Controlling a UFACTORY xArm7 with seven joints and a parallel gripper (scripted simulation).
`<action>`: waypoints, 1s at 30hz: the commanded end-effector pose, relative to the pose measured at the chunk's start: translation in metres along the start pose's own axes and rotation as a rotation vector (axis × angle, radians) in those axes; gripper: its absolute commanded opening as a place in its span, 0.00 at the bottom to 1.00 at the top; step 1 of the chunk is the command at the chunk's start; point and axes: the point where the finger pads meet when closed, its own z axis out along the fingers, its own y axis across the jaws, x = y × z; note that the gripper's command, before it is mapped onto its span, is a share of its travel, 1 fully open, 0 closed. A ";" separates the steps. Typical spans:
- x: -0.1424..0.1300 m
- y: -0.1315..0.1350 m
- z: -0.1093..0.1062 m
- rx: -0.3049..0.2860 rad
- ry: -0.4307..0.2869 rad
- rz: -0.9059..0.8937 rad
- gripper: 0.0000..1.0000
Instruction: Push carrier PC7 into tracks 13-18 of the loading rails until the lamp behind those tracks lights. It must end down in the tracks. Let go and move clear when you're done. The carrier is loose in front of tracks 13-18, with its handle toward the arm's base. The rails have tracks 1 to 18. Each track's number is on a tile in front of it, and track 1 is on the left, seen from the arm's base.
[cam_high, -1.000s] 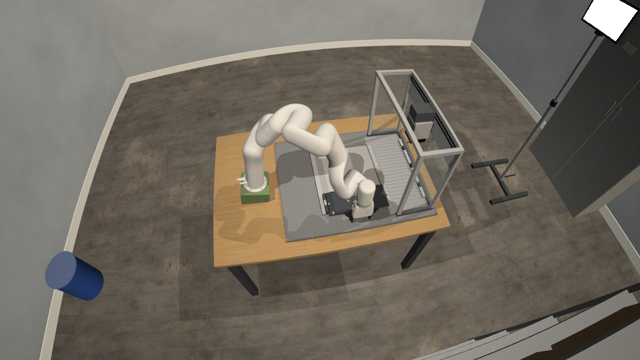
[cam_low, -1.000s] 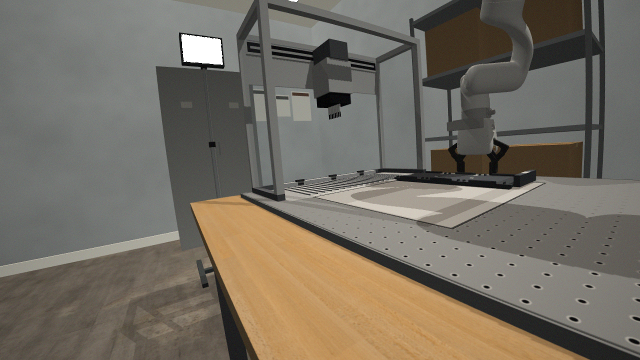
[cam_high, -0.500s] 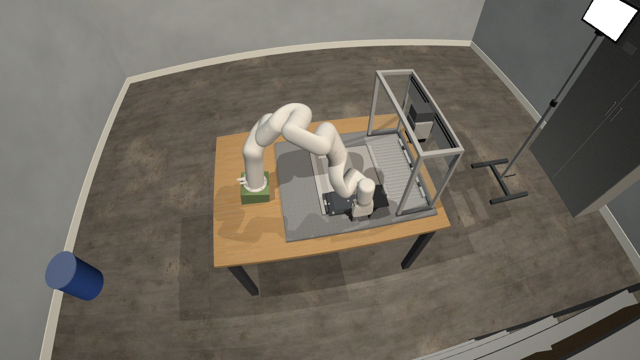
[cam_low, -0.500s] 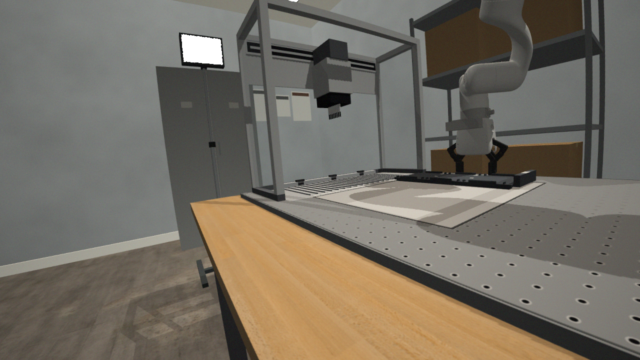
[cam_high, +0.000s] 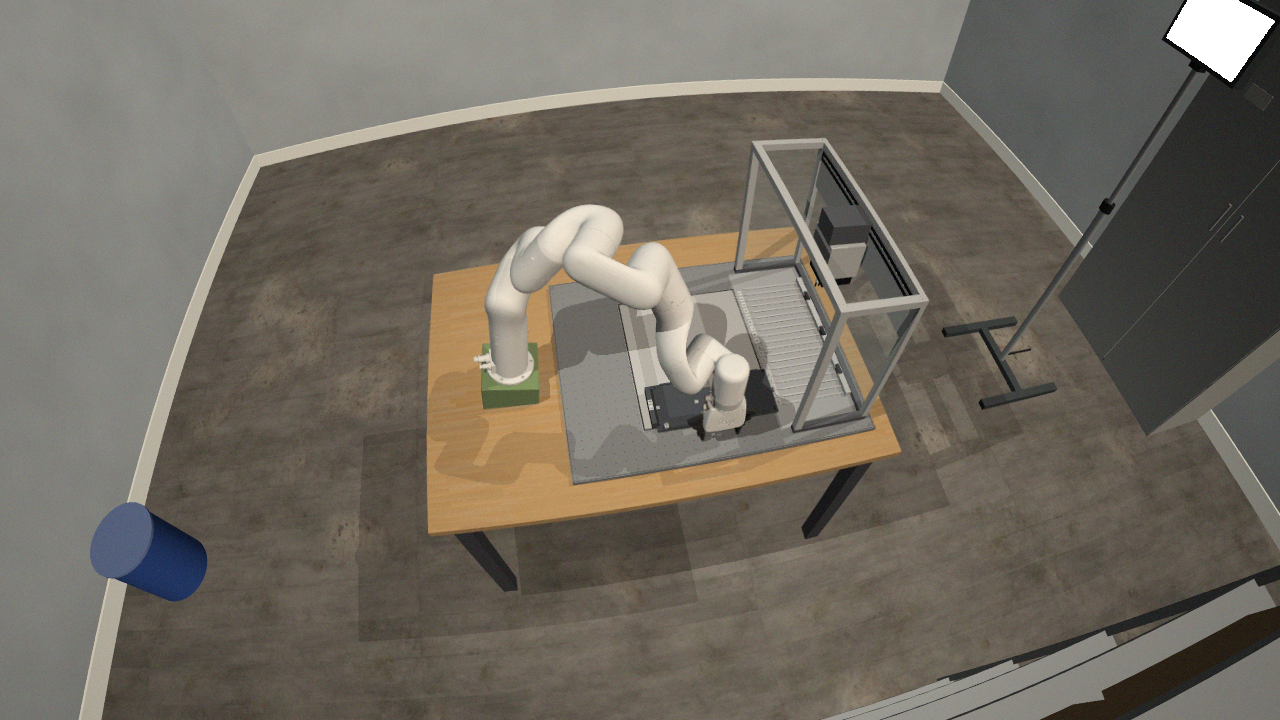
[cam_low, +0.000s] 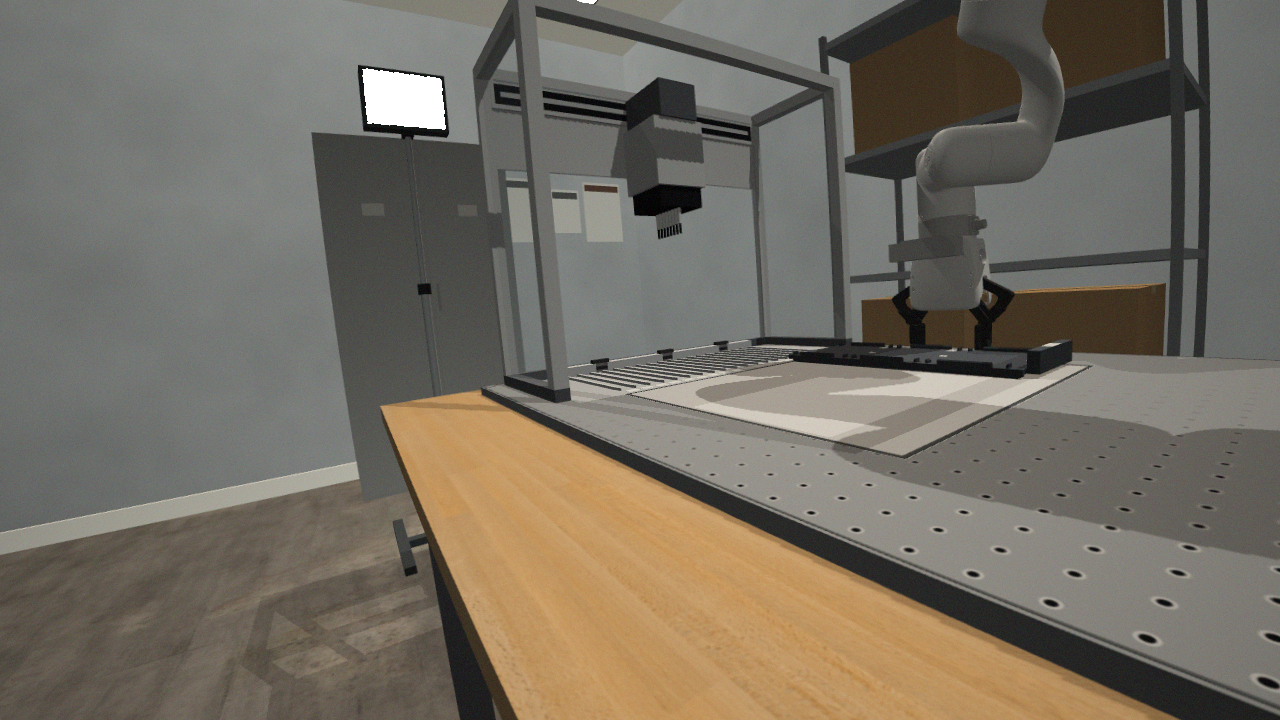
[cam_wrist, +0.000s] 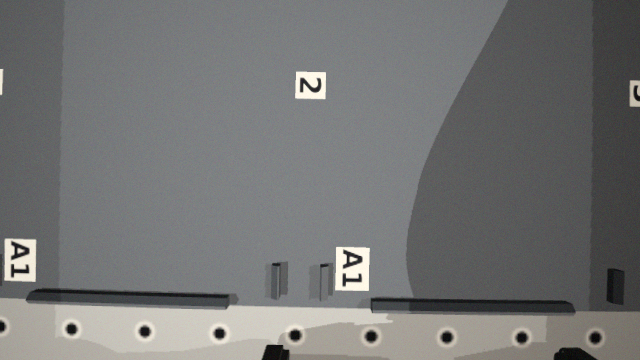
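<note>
Carrier PC7 (cam_high: 671, 409) (cam_low: 859, 357) (cam_wrist: 200, 175) is a flat dark tray. It lies on the pale mat (cam_low: 805, 402) in front of the near end of the loading rails (cam_high: 789, 331) (cam_low: 680, 365). Its raised handle (cam_low: 1049, 354) points toward the arm's base. My gripper (cam_high: 720, 431) (cam_low: 948, 335) (cam_wrist: 422, 354) is open and empty. It hangs low over the carrier's long side edge. In the wrist view the fingertips lie over the perforated plate (cam_wrist: 150, 345) just off that edge. The carrier's top shows tiles marked 2 and A1.
A grey gantry frame (cam_high: 881, 304) (cam_low: 539, 223) stands over the rails, with a pipetting head (cam_high: 841, 234) (cam_low: 662, 170) hanging inside it. The perforated plate (cam_high: 608, 438) (cam_low: 1029, 501) rests on the wooden table (cam_high: 483, 465) (cam_low: 581, 555).
</note>
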 end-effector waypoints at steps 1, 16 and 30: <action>0.001 0.002 -0.002 -0.004 -0.002 0.000 1.00; 0.008 0.002 -0.002 -0.004 -0.002 0.000 1.00; 0.014 0.002 -0.002 -0.004 -0.002 0.000 1.00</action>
